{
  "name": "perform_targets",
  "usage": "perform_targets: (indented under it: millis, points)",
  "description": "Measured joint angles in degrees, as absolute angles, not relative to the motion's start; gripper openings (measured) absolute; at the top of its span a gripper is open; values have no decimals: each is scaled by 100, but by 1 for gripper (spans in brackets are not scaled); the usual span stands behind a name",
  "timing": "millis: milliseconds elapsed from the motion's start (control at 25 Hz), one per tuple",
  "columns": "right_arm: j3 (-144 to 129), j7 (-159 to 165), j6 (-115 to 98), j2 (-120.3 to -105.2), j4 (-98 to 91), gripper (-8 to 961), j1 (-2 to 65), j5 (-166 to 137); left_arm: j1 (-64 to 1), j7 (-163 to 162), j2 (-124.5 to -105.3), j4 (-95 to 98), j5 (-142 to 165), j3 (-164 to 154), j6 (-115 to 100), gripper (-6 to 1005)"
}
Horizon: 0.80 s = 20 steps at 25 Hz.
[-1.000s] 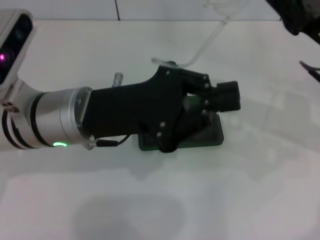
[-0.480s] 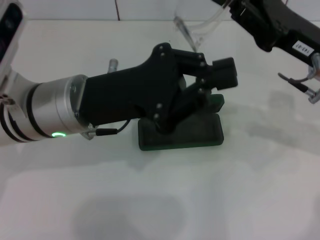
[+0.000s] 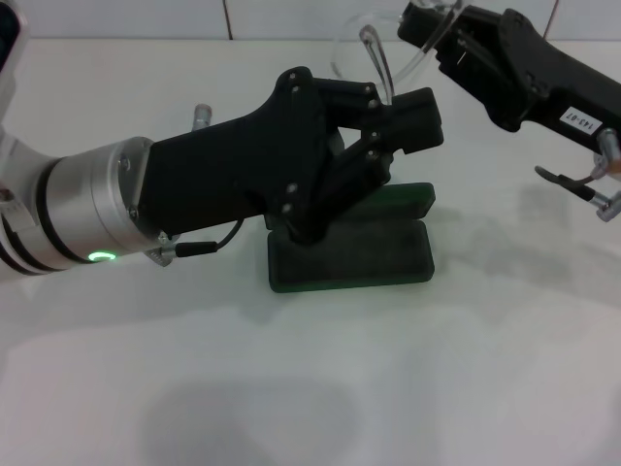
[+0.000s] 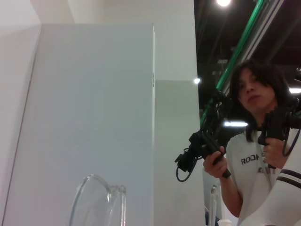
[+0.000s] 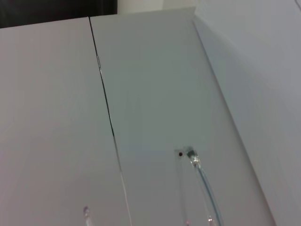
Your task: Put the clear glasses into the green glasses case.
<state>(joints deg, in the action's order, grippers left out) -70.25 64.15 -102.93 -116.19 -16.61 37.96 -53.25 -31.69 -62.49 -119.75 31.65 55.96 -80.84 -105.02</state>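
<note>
The green glasses case (image 3: 361, 258) lies open on the white table, its lid (image 3: 408, 199) tipped up on the far side. My left gripper (image 3: 433, 117) hovers high above the case, fingers nearly shut, most likely on something thin that can't be made out. Behind it, higher up, hang the clear glasses (image 3: 349, 35), and my right gripper (image 3: 423, 23) is shut on them at the top right. One thin clear arm (image 3: 379, 66) of the glasses points down toward the left gripper. The curved lens (image 4: 94, 202) shows in the left wrist view, a clear arm (image 5: 203, 181) in the right wrist view.
The white table (image 3: 310, 388) ends at a tiled wall behind. A loose cable (image 3: 582, 186) hangs off my right arm at the right edge. A person holding hand controllers (image 4: 254, 141) stands beyond, seen in the left wrist view.
My left gripper has lifted up and back off the case, whose lid now stands open. The right gripper has brought the clear glasses in from the top right toward the case.
</note>
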Motion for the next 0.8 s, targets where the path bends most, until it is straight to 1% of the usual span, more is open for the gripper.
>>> perform_targets:
  millis: [800]
  points:
    - [-7339,6416,-10198,-11619,-1697,97,3828,-5335,-3146,-6291,-11966,3097,5508,-7958,-10436,59]
